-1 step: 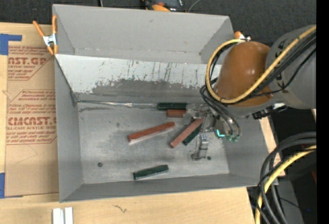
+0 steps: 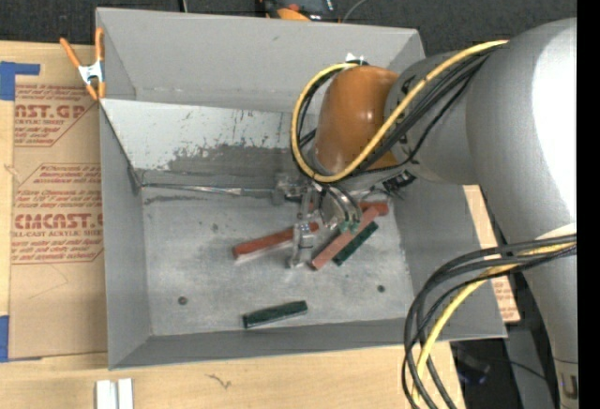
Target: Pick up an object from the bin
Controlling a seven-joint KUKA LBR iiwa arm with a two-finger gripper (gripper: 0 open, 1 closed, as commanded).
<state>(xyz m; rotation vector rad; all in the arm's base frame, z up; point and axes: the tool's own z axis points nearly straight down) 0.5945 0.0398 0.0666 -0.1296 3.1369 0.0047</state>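
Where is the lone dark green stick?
In camera view the flat dark green stick lies below the gripper, by the front wall of the grey bin.

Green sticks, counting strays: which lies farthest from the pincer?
The green stick alone by the bin's lower wall; the second green stick lies by the pincer.

Slanted red-brown stick (image 2: 262, 248) and dark green stick (image 2: 358, 240), lying flat, near each other

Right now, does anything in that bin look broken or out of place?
Nothing looks broken. A few red and green sticks lie crossed by the gripper; one dark green stick lies apart near the bin front wall.
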